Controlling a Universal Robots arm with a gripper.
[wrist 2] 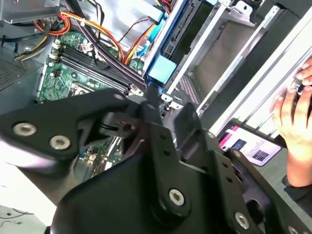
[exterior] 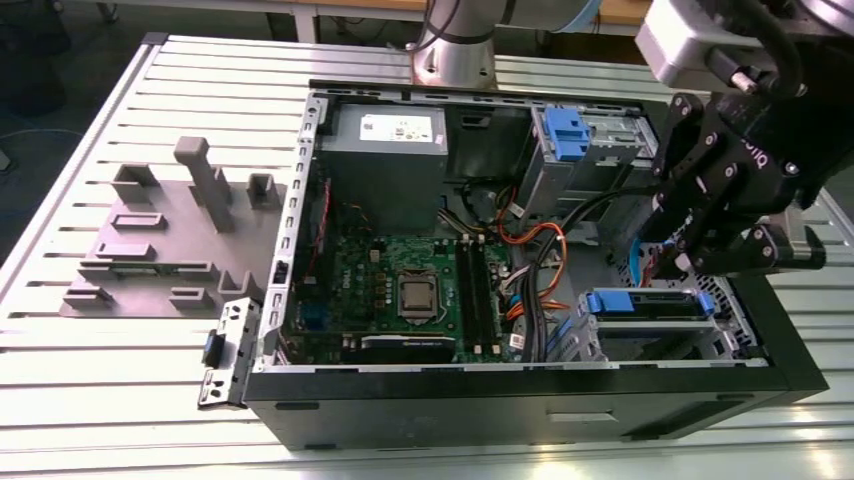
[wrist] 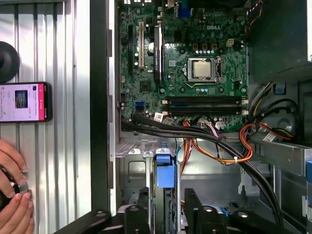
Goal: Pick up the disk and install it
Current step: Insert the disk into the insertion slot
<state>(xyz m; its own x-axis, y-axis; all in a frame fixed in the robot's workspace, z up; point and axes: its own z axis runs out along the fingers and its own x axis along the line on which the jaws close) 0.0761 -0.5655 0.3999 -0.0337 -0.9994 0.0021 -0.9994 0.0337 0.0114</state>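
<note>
The disk (exterior: 650,302) stands on edge in the drive cage (exterior: 667,340) at the near corner of the open computer case, on the exterior view's right. Its blue carrier faces up. My gripper (exterior: 681,268) hangs right over one end of it. In both wrist views the black fingers (wrist: 144,209) sit on either side of the disk's thin edge, shut on it, with the blue carrier tab (wrist: 165,170) just past the tips. The same tab (wrist 2: 161,68) shows beyond my gripper (wrist 2: 168,114). The disk's lower part is hidden inside the cage.
The motherboard (exterior: 400,290) fills the case floor, with the grey power supply (exterior: 387,135) behind it. Orange and black cables (wrist: 219,146) run beside the cage. A second blue carrier (exterior: 567,135) sits at the back. A grey fixture (exterior: 160,240) lies outside the case. A phone (wrist: 24,101) and a person's hand (wrist: 12,195) are nearby.
</note>
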